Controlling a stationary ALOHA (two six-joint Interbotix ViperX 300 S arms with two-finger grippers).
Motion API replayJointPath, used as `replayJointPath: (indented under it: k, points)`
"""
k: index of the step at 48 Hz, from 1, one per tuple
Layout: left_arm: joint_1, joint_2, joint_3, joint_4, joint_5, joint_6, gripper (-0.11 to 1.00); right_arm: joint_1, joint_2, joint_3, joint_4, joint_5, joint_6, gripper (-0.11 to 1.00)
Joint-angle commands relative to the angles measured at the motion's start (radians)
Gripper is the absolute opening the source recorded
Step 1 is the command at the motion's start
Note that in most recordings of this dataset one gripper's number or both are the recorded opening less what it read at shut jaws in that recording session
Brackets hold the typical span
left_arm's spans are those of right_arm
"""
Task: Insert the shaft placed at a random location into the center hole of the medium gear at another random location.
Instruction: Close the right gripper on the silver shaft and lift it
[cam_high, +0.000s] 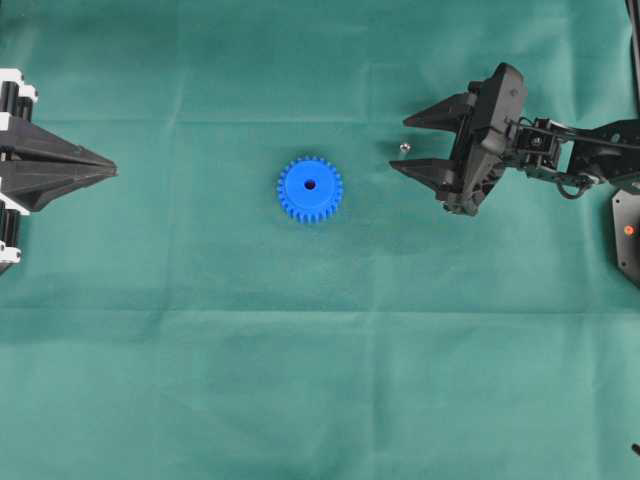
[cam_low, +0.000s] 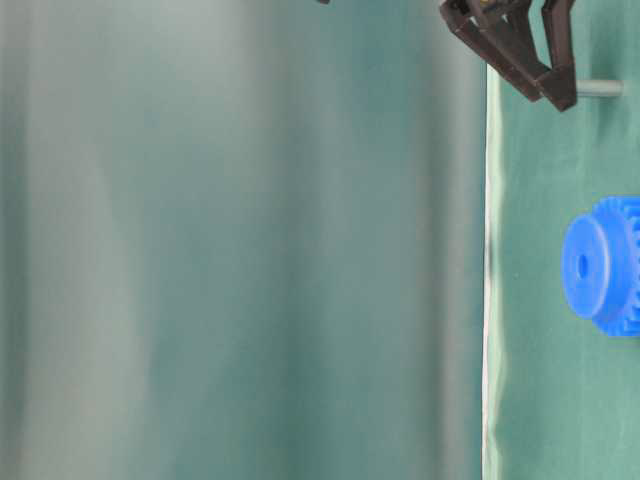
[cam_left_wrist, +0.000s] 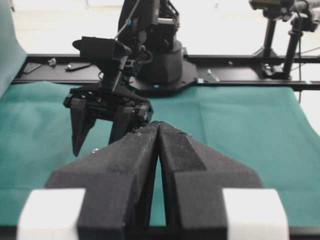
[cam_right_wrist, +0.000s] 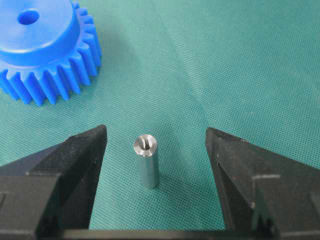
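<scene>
Across the whole surface lies a green cloth (cam_high: 320, 400). Right gripper (cam_high: 414, 140) sits at the right of the overhead view, jaws spread wide w/ nothing held; left gripper (cam_high: 110, 172) at the left edge, jaws pressed together, empty. Medium gear (cam_high: 310, 188) lies flat near mid-cloth, center hole (cam_high: 310, 185) facing up, well apart from both grippers. Shaft (cam_right_wrist: 146, 161) stands upright on the cloth between the right fingers, touching neither, right of the gear.
</scene>
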Motion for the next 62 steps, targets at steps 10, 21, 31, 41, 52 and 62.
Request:
replayJointPath:
  k: [10, 21, 31, 41, 52, 62]
  points:
    - [0.000, 0.008, -0.023, 0.003, -0.005, -0.002, 0.00, -0.005, -0.015, 0.000, 0.002, -0.006, 0.002, 0.70]
    - [0.002, 0.008, -0.023, 0.003, -0.005, -0.002, 0.00, -0.005, -0.015, -0.006, -0.014, -0.006, 0.000, 0.23]
    - [0.000, 0.008, -0.023, 0.003, -0.005, -0.002, 0.00, -0.005, -0.015, -0.006, -0.014, -0.006, -0.002, 0.14]
    - [0.000, 0.008, -0.023, 0.003, 0.002, -0.002, 0.00, -0.005, -0.023, -0.014, -0.014, -0.002, 0.000, 0.14]
    - [0.002, 0.008, -0.025, 0.003, 0.002, -0.002, 0.00, -0.005, -0.144, -0.037, -0.006, 0.129, 0.002, 0.14]
    - [0.002, 0.008, -0.025, 0.003, 0.002, -0.002, 0.00, -0.003, -0.250, -0.055, -0.012, 0.255, -0.008, 0.14]
